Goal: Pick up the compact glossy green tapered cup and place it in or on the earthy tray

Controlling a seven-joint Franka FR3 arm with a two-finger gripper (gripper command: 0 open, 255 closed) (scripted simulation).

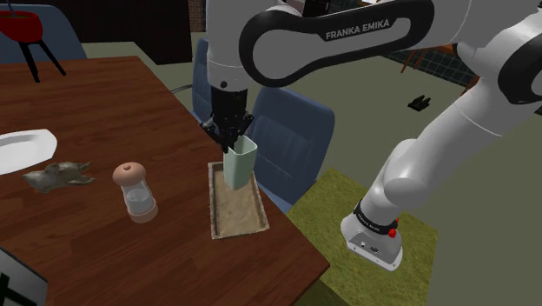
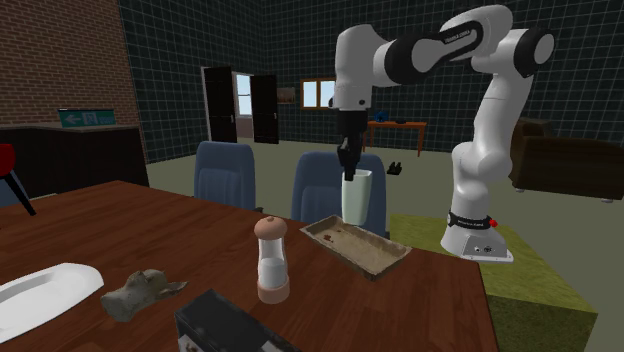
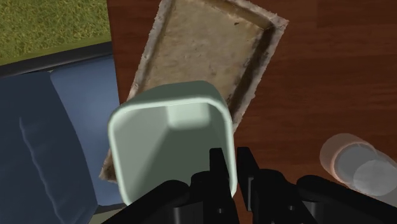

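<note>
The pale green tapered cup [image 1: 241,165] hangs upright over the far end of the brownish rectangular tray [image 1: 237,205], with my gripper [image 1: 231,139] shut on its rim. In the second exterior view the cup [image 2: 356,197] is just above the tray [image 2: 356,246], held from above by the gripper [image 2: 349,167]. In the wrist view one finger is inside the cup [image 3: 170,140] and one outside, clasping its wall, and the tray [image 3: 210,54] lies beneath it. Whether the cup's base touches the tray is unclear.
A clear shaker with a tan lid [image 1: 135,192] stands on the wooden table [image 1: 104,113] beside the tray. A grey crumpled object [image 1: 59,175] and a white plate [image 1: 24,148] lie further off. Blue chairs [image 1: 291,139] stand at the table's edge. A dark box [image 2: 225,325] sits near the front edge.
</note>
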